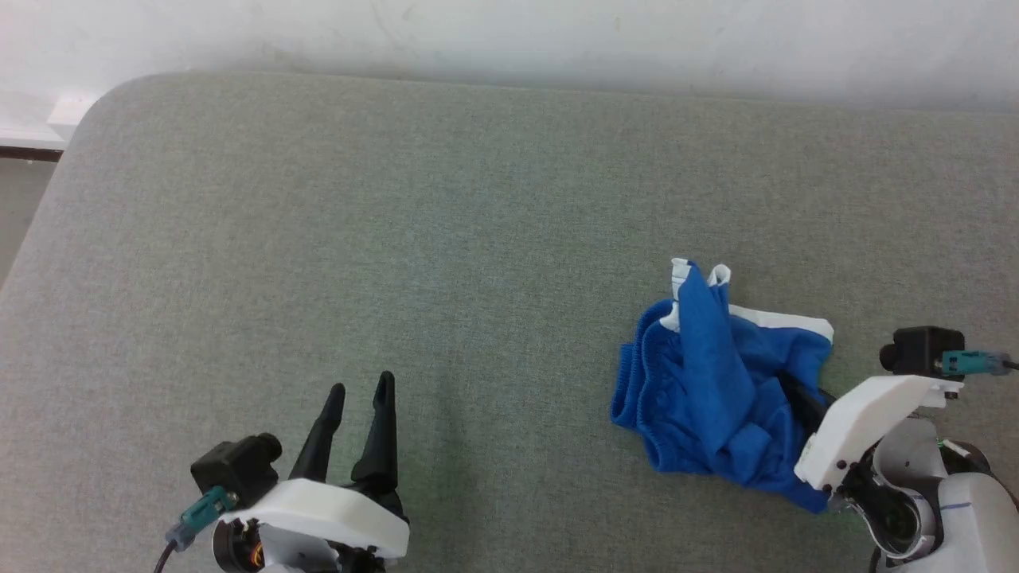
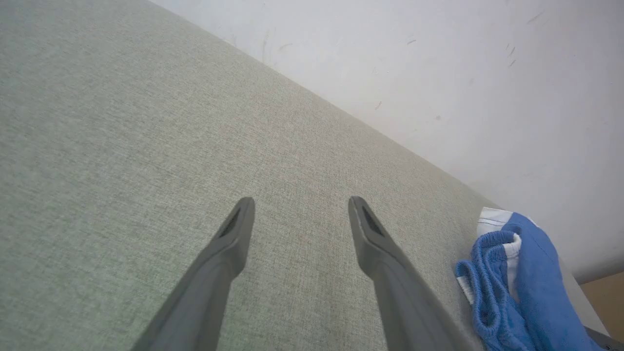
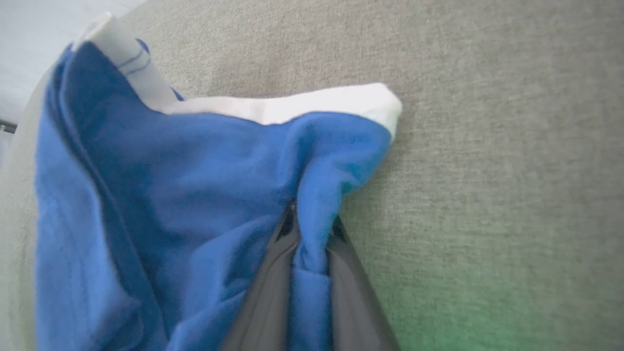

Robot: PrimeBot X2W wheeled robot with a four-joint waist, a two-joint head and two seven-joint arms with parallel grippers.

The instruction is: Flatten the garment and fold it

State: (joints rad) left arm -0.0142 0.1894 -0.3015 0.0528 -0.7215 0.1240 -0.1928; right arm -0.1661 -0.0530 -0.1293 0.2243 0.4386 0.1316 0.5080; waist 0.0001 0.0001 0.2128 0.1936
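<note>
Garment (image 1: 708, 382): one, crumpled blue heap on grey fabric surface (image 1: 398, 199) | right gripper (image 3: 312, 222): pinched on its fold | left gripper (image 1: 362, 394): spread wide, empty

Lighting: bright, even and diffuse, with no glare. Shadows: faint and soft-edged along the garment (image 1: 700, 374) on the grey cushion (image 1: 398, 239), darker inside its folds. Head view: fairly sharp. Left wrist view: wide-angle slant, with the white wall (image 2: 438, 73) nearly washed out. Right wrist view: near cloth blurred, green tint on the cushion at lower right.
</note>
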